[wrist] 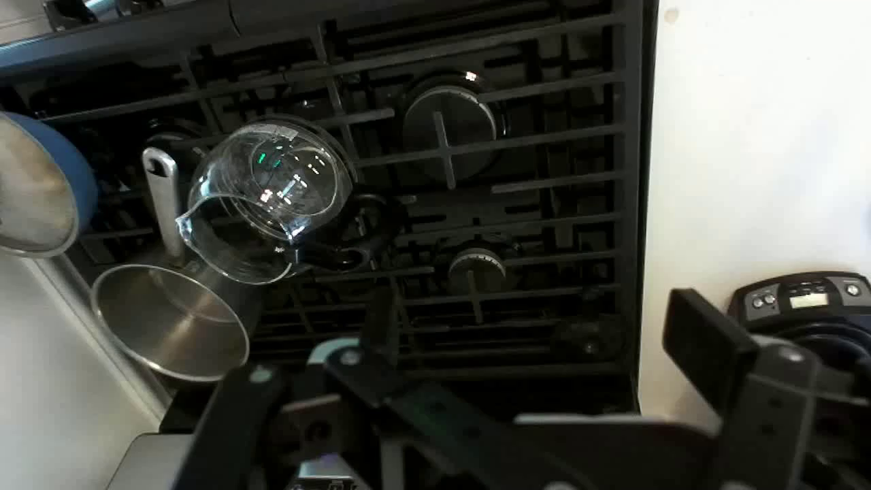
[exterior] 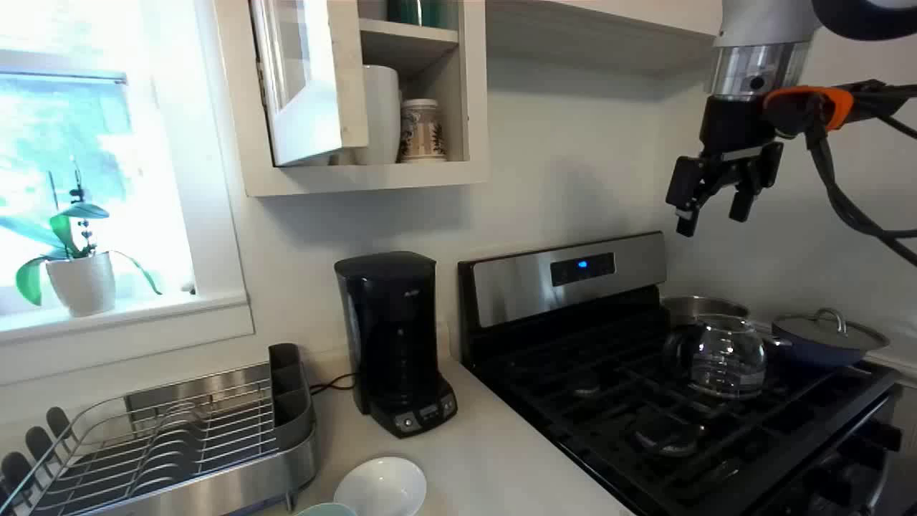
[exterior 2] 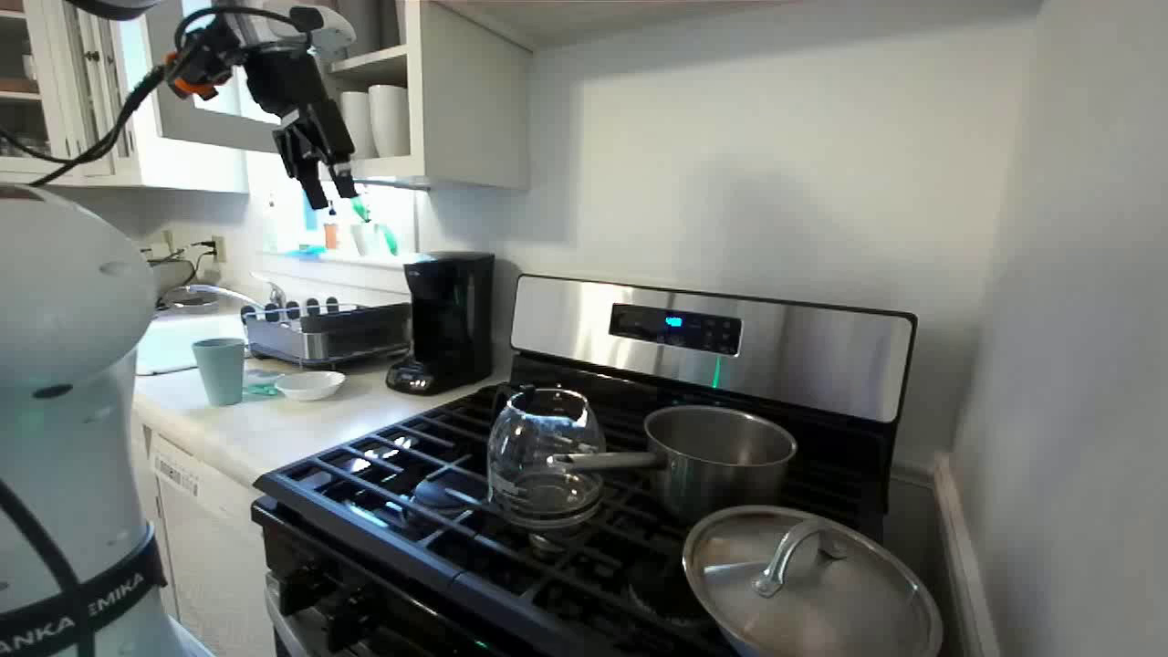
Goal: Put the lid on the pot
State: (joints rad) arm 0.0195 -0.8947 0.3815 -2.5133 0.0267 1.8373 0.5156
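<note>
The silver pot [exterior 2: 721,479] stands uncovered on the back of the stove, its handle pointing past the glass carafe. It also shows in an exterior view [exterior: 706,309] and the wrist view [wrist: 170,327]. The round greyish lid [exterior 2: 830,611] with a looped metal handle lies on the dark blue pan [exterior: 817,352], beside the pot. The lid also shows in an exterior view [exterior: 824,330] and, cut off at the left edge, in the wrist view [wrist: 30,184]. My gripper [exterior: 713,215] is open and empty, high above the stove, apart from pot and lid; its fingers show in the wrist view [wrist: 544,330].
A glass carafe [exterior 2: 547,465] stands on the stove grates close to the pot and its handle. A black coffee maker [exterior: 394,344] and a dish rack [exterior: 165,444] stand on the counter. A cabinet [exterior: 473,107] with an open door hangs above. A wall [exterior 2: 1049,411] borders the stove.
</note>
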